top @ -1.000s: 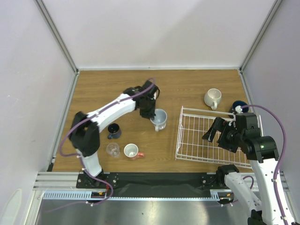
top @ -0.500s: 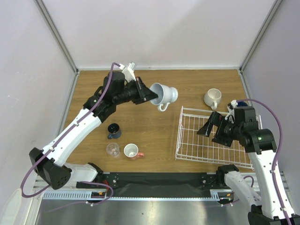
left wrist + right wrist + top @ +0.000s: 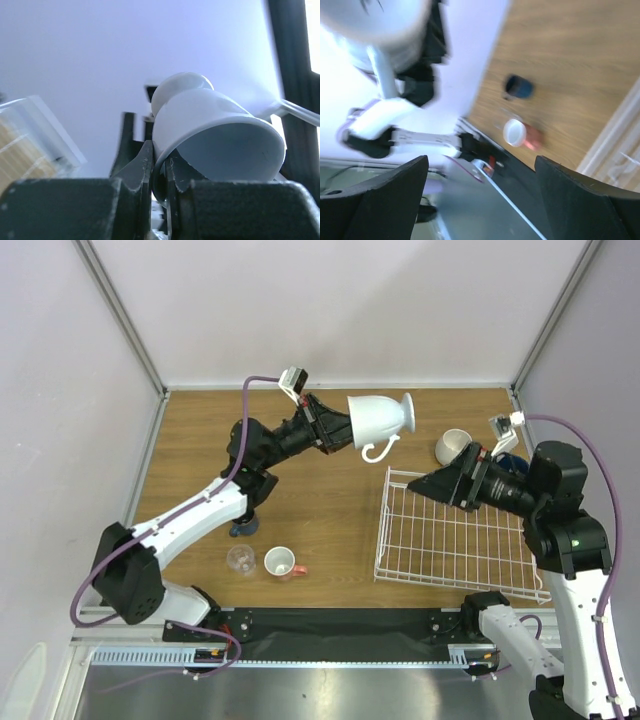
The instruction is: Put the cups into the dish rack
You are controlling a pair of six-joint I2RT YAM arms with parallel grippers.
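Wood-brown tabletop (image 3: 200,440) carries the dish rack (image 3: 384,530), a white wire grid with low raised sides, on the right half of the scene. My left tool (image 3: 335,428) is up in the air beyond the rack's far-left corner, pinching the white mug (image 3: 378,420). In the wrist view my fingers (image 3: 137,170) are pressed together on the mug's wall at the rim, one outside and one inside the mouth. The mug lies on its side in that grip, clear of the tabletop. Its mouth is turned back toward the tool, its base points toward the rack's far side and its handle hangs downward.

My right tool (image 3: 445,483) is raised over the far part of the rack and aimed toward the rack's left side. Its jaws are spread wide, with nothing between them.

The cream-white mug (image 3: 453,449) stands on the tabletop just beyond the rack's far edge. Well to the left of the rack sits the dark blue mug (image 3: 243,519), partly hidden behind my left arm. Nearer the front, left of the rack's near-left corner, the reddish-pink cup (image 3: 281,562) stands mouth up, showing its white inside. The clear glass (image 3: 240,559) stands just beside it, on the side away from the rack. My right wrist view shows the blue mug and the pink cup only as blurs.
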